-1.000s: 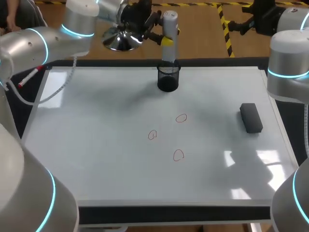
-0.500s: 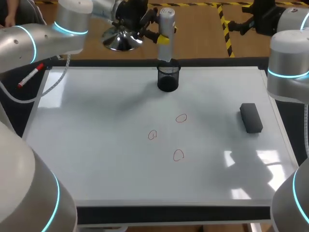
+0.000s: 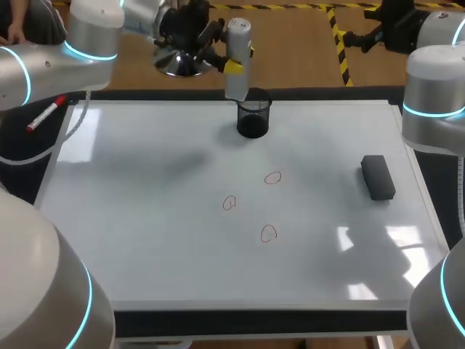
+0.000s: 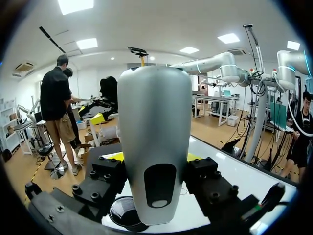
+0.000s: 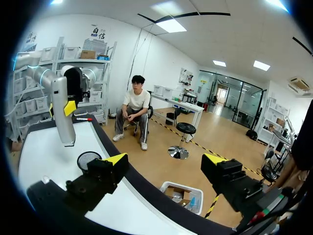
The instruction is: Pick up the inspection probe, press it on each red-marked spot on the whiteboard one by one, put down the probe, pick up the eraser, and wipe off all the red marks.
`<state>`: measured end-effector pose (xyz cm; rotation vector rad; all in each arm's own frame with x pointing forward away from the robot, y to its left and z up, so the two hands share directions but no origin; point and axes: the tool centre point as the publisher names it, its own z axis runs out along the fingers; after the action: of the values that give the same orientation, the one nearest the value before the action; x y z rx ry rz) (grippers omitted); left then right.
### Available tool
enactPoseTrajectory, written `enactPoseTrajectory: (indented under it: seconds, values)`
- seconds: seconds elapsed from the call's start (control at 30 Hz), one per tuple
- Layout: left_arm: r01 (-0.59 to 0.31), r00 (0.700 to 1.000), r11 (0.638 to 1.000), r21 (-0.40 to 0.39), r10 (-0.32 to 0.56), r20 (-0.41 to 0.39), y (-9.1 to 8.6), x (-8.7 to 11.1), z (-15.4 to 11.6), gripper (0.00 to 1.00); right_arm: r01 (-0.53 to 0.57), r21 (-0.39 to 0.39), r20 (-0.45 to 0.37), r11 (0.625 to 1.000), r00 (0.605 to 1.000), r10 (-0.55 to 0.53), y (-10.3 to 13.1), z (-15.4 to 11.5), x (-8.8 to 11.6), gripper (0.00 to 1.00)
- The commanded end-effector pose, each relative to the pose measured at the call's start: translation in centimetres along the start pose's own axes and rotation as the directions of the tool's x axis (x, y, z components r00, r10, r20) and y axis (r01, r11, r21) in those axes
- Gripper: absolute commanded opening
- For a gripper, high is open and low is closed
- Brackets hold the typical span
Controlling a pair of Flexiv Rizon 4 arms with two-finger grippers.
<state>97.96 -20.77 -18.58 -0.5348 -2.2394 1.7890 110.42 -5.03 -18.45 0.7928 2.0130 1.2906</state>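
Observation:
My left gripper [image 3: 238,57] is shut on the inspection probe [image 3: 237,69], a pale grey cylinder held upright in the air just left of the black mesh cup [image 3: 253,118]. In the left wrist view the probe [image 4: 155,127] fills the gap between the fingers, with the cup [image 4: 124,214] under it. Three red circles [image 3: 272,177], [image 3: 229,203], [image 3: 269,233] are drawn mid-whiteboard [image 3: 145,218]. The black eraser [image 3: 378,177] lies at the board's right. My right gripper [image 5: 166,161] is open and empty, past the table's far right edge [image 3: 352,38].
A red marker [image 3: 45,115] lies off the whiteboard's far left corner. The cup stands at the board's far middle edge. In the right wrist view the probe [image 5: 62,110] and cup [image 5: 89,159] show well off to the gripper's side.
The left arm has carried the probe a little to the left. The right arm has not moved.

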Motion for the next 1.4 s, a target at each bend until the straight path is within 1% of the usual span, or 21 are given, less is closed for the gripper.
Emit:
enactPoseTrajectory:
  seconds: [0.03, 0.23, 0.57, 0.8, 1.13, 1.4]
  values:
    - [0.005, 0.994, 1.000, -0.006, -0.004, 0.112, -0.4, 1.9, -0.7, 0.00, 0.000, 0.000, 0.000, 1.000, 1.000, 0.000, 0.0, 0.0, 0.0, 1.00]
    - [0.016, 0.991, 1.000, -0.001, -0.016, 0.136, -0.3, 3.2, -1.3, 0.00, 0.000, 0.000, 0.000, 1.000, 1.000, 0.000, 0.0, 0.0, 0.0, 1.00]
    - [0.032, 0.987, 0.999, 0.015, -0.034, 0.155, -0.5, 5.4, -1.4, 0.00, 0.000, 0.000, 0.000, 1.000, 1.000, 0.000, 0.0, 0.0, 0.0, 1.00]
    - [0.039, 0.986, 0.999, 0.010, -0.041, 0.162, -1.0, 7.4, -1.8, 0.00, 0.000, 0.000, 0.000, 1.000, 1.000, 0.000, 0.0, 0.0, 0.0, 1.00]
    - [0.057, 0.977, 0.998, 0.009, -0.058, 0.207, -0.7, 10.3, -2.5, 0.00, 0.000, 0.000, 0.000, 1.000, 1.000, 0.000, 0.0, 0.0, 0.0, 1.00]
    - [0.065, 0.973, 0.998, 0.008, -0.065, 0.219, -0.4, 11.3, -2.7, 0.00, 0.000, 0.000, 0.000, 1.000, 1.000, 0.000, 0.0, 0.0, 0.0, 1.00]
